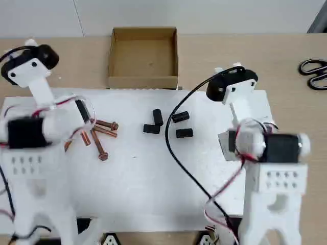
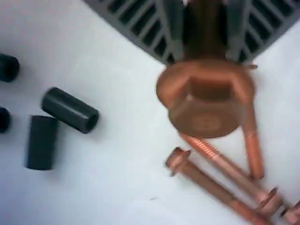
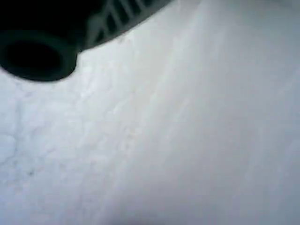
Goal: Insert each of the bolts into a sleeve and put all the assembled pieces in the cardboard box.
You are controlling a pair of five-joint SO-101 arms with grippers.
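A light wooden bench runs under a white foam sheet; black scissors lie at its edge, with a pale wall behind.

Nothing legible, whether word, number or sign, stands on anything here. The flanged hex head of the copper-coloured metal bolt bears a faint mark, too blurred to read. The brown open-topped cardboard box has plain, unprinted walls.
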